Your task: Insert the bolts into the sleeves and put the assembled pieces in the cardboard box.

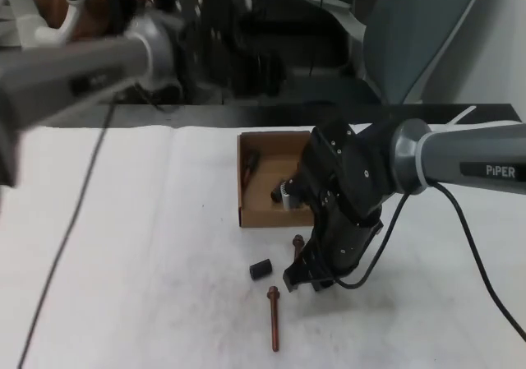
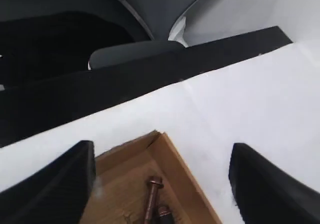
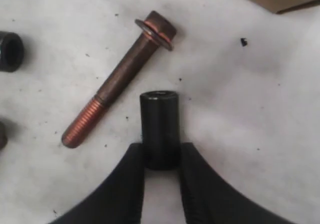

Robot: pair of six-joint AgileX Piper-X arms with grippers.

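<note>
Sleeve point(image 3: 160, 124), short, black and smooth, sat low at the white bench point(image 1: 123, 262), one end pinched between the closed fingers of the right gripper point(image 3: 161, 154), lower centre of the high view; it looked like rigid, dense metal, apt to slip or roll, so a firm squeeze across its round wall suited it; a copper bolt point(image 3: 120, 79) lay just beside it, stiff and heavy-looking, best taken mid-shank with the threads left free; the left gripper point(image 2: 161, 149) hung wide open and empty short of the cardboard box point(image 2: 177, 171), toward the high view's upper left.
</note>
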